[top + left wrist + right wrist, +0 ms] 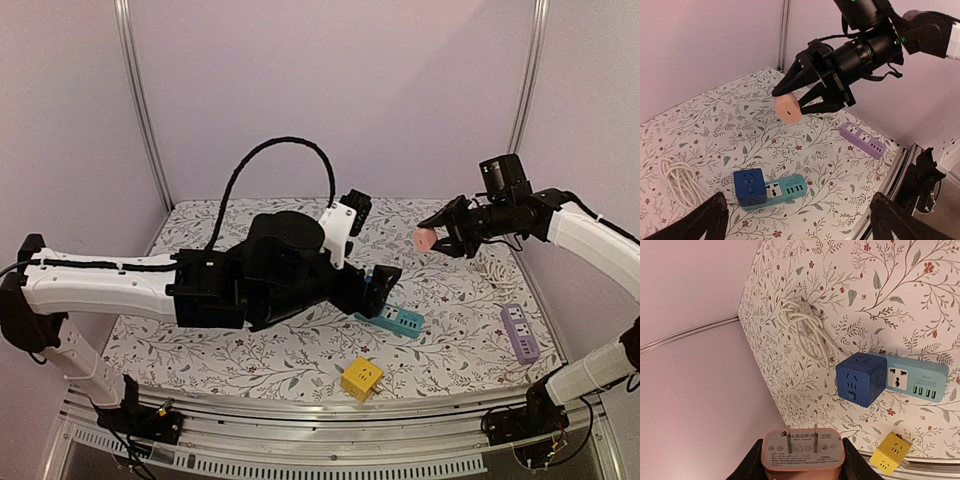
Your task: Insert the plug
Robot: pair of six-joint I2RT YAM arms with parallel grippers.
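Table (200, 345): covered with a floral cloth, pale walls on all sides.

Left arm (260, 280): reached across the table centre. The left gripper (799, 202) hung above the near part of the cloth with its fingers spread fully apart and nothing between them.

Right arm (590, 235): raised on the right side, well above the cloth. The right gripper (792, 100) was closed tight on the pink plug (788, 109). The plug was held in the air, clear of every socket. In the right wrist view its two flat prongs pointed away from the fingers.

Teal power strip (790, 187): lay flat near the table centre, below the left gripper.

Purple power strip (519, 333): lay flat by the right edge, well apart from the teal one.

White cable (677, 177): coiled loosely on the cloth, near the blue cube.

Blue cube socket (750, 187): sat against one end of the teal power strip, touching it.

Yellow cube socket (361, 379): stood alone near the front edge.
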